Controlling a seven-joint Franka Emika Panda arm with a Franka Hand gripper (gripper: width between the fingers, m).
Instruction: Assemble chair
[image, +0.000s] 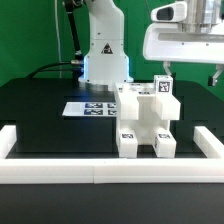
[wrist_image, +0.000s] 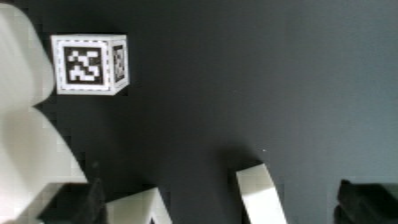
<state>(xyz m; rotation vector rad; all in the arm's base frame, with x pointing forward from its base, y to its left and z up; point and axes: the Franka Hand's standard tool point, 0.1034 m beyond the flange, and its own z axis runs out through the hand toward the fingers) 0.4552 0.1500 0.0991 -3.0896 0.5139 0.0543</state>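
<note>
Gripper (image: 190, 74): jaws spread wide, nothing between them. It hangs over the tabletop (image: 40, 120), higher than the chair (image: 146, 122) and off to the exterior view's right of it.

Chair: the white pieces stand joined as one block close to the tabletop edge nearest the exterior camera, right of mid-edge in that view, just behind the front rail (image: 100, 176). A tagged cube (image: 162, 87) shows at its upper corner on the gripper's side. I cannot tell whether the cube is mounted there or stands just behind. The marker board (image: 94, 107) lies flat further in from that edge.

Wrist view: the cube and a white flank of the chair lie to one side of the fingers (wrist_image: 365, 200), not between them.

Judgement: this looks like lining up for a grasp near the cube.
- Travel sideways while high, and centre the fingers over the piece first.
- Descend straight and keep the jaws wide until both pads flank flat faces.
- A finger landing on top could shove the block against the rail.
</note>
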